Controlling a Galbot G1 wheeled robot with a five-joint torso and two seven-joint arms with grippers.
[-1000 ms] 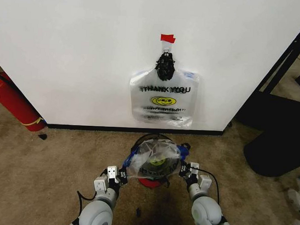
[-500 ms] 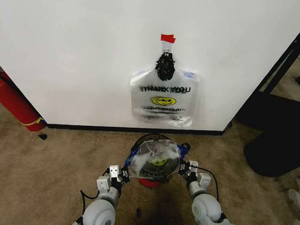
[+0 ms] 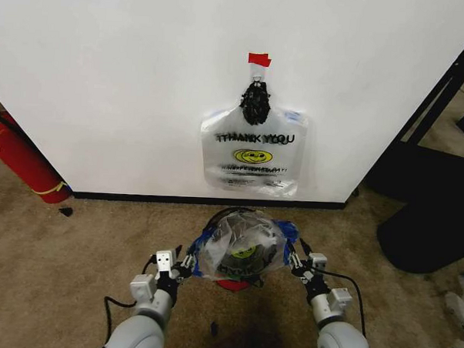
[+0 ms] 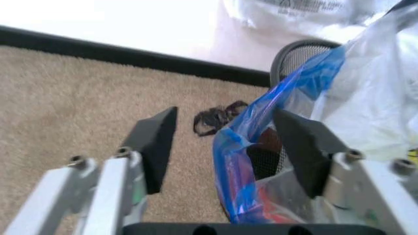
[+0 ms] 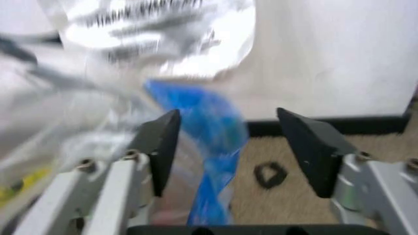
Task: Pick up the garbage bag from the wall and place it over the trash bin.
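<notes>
The garbage bag point(image 3: 243, 246) lies crumpled over the top of the trash bin point(image 3: 224, 215), whose red base point(image 3: 231, 283) shows beneath it. My left gripper point(image 3: 185, 267) is open at the bag's left side. In the left wrist view the bag's blue handle strip point(image 4: 243, 147) hangs between the spread fingers of the left gripper point(image 4: 225, 147), untouched. My right gripper point(image 3: 296, 255) is open at the bag's right side. In the right wrist view another blue strip point(image 5: 210, 131) hangs loose between the jaws of the right gripper point(image 5: 228, 147). The wall point(image 3: 105, 76) rises just behind.
Other printed bags point(image 3: 252, 153) hang from a black knot point(image 3: 255, 102) under red tape point(image 3: 258, 59). A red fire extinguisher point(image 3: 21, 161) leans at the left. Black furniture point(image 3: 431, 206) stands at the right. Brown carpet point(image 3: 74, 252) lies open on the left.
Both grippers have risen at the bag's sides. The bag has settled rounder and slightly lower over the bin.
</notes>
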